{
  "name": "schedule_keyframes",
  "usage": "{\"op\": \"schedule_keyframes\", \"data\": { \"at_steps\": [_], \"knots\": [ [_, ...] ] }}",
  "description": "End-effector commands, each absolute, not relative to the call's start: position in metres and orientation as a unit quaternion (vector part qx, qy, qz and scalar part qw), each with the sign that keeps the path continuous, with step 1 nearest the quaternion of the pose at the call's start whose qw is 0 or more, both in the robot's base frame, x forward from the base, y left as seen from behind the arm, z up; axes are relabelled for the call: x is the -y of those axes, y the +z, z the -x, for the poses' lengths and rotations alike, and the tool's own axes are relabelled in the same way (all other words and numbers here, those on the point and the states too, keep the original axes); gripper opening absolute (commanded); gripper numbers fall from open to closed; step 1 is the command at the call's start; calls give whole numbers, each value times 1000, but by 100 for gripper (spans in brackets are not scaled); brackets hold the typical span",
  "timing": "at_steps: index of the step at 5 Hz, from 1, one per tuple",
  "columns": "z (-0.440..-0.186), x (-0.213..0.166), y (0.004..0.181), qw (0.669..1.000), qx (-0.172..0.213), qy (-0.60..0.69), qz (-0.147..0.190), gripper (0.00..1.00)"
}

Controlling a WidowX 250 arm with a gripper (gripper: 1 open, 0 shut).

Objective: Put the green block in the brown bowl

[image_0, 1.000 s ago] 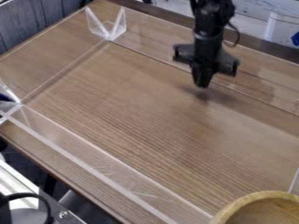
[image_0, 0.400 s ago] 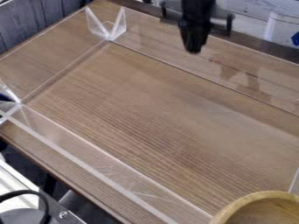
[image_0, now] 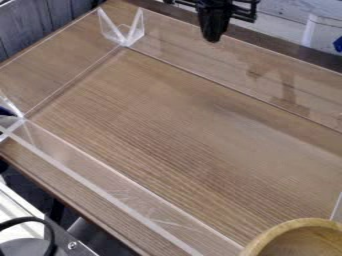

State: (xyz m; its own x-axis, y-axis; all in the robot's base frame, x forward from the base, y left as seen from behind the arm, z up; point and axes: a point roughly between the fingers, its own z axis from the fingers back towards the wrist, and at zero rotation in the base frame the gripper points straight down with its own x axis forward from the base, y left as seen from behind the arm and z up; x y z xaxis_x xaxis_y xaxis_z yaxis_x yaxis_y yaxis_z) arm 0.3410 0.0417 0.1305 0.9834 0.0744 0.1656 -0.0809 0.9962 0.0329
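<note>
Nearest the camera, at the bottom right corner, the brown bowl (image_0: 302, 240) showed only part of its thick tan rim and a sliver of paler inside; the rest ran off the edge. It sat beside the near corner of the clear plastic wall (image_0: 80, 170) that fenced the wooden table (image_0: 187, 130). The wall ran along the near left side and met another at a far corner, where a brace of the same clear plastic stood (it caught the light as a pale triangle). The fenced stretch of wood grain held nothing I could make out. Farthest back, at the top edge, the gripper (image_0: 213, 33) hung above the table, pointing down, its dark fingers drawn together into one narrow tip. The view was too coarse to tell whether the green block was pinched there; it showed nowhere on the table.
</note>
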Motion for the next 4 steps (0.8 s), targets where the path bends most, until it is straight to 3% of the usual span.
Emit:
{"op": "schedule_keyframes", "data": {
  "at_steps": [1, 2, 4],
  "knots": [
    [-360, -53, 155, 991, 121, 56, -20, 0],
    [-375, -64, 142, 992, 99, 74, -14, 0],
    [-372, -82, 122, 988, 106, 102, -34, 0]
  ]
}}
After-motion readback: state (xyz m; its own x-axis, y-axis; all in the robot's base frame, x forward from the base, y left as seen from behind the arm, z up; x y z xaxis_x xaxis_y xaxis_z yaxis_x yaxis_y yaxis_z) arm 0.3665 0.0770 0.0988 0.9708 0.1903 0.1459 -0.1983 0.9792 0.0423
